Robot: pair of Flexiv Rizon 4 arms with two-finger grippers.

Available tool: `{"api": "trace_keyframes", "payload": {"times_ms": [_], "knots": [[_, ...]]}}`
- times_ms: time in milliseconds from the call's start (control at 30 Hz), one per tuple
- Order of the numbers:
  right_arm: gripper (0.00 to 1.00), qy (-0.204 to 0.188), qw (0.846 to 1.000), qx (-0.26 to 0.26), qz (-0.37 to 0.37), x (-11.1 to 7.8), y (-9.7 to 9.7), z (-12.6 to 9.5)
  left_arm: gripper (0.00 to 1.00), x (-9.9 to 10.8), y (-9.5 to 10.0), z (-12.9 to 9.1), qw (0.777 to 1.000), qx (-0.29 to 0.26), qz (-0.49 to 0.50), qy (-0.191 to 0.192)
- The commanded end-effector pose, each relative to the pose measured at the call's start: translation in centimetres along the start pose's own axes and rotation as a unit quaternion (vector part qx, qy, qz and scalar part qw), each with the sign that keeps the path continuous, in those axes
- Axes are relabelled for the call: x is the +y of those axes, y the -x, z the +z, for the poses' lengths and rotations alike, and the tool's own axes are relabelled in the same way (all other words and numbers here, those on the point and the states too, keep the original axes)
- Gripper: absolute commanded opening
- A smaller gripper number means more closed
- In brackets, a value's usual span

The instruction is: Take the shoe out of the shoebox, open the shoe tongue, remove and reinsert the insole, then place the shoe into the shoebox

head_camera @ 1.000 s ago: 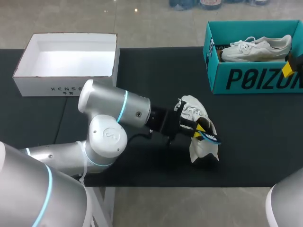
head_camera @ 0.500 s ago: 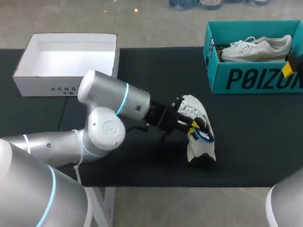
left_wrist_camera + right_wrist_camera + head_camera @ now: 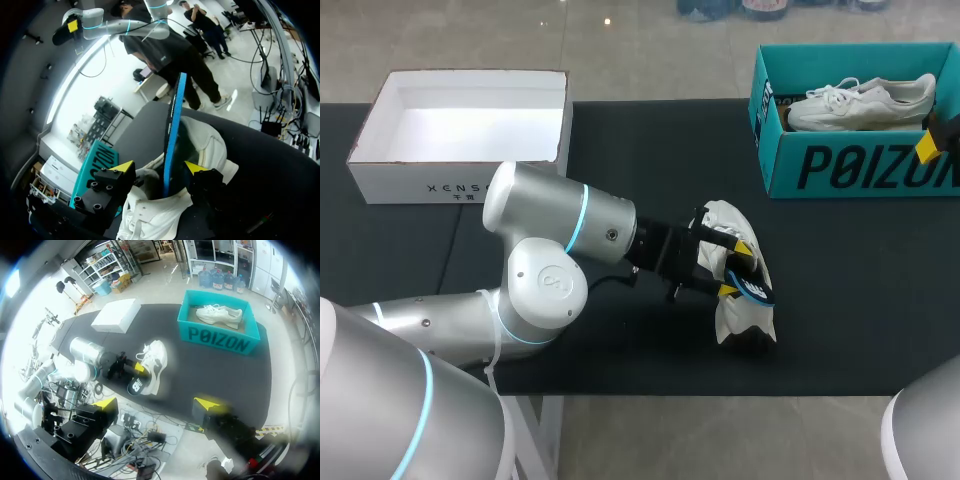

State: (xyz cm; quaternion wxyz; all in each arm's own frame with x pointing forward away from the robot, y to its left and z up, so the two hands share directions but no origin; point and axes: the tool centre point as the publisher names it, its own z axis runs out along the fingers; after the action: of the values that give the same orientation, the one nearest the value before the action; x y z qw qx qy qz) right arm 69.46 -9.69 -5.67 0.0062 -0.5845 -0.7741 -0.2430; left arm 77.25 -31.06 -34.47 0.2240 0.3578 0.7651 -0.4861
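Since a second ago the left tool has drawn back slightly toward its own arm, and the blue insole and the white shoe have shifted a little with it; the boxes and the right arm have not moved. The shoe lies on the black counter near its middle, well apart from the teal shoebox, which holds a second white shoe. The insole stands edge-on between the left tool's spread yellow tips, its lower end inside the shoe. That tool is released, with a gap showing on at least one side of the insole. The right tool hangs high over the counter, also released, with nothing between its tips. A white box sits at the counter's far left.
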Motion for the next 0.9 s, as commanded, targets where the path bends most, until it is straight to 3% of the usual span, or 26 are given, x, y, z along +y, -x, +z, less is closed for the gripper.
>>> {"api": "trace_keyframes", "payload": {"times_ms": [33,467,667,733,900], "knots": [[1.0,-0.003,1.0,0.0,0.001,0.3,0.0,0.1,0.53,-1.3,-0.6,-1.7,1.0,-0.017,0.003,0.002],[1.0,-0.003,1.0,0.0,0.001,0.3,0.0,0.1,0.31,-2.0,-1.3,0.1,1.0,-0.011,-0.004,-0.018],[1.0,-0.003,1.0,0.0,0.001,0.3,0.0,0.1,0.12,-1.3,-0.9,0.2,1.0,-0.006,-0.004,-0.018],[1.0,-0.003,1.0,0.0,0.001,0.3,0.0,0.1,0.0,-1.1,-0.6,0.3,1.0,-0.005,-0.003,-0.019],[1.0,-0.003,1.0,0.0,0.001,0.3,0.0,0.1,0.0,-0.8,0.0,0.9,1.0,0.001,0.004,-0.023]]}}
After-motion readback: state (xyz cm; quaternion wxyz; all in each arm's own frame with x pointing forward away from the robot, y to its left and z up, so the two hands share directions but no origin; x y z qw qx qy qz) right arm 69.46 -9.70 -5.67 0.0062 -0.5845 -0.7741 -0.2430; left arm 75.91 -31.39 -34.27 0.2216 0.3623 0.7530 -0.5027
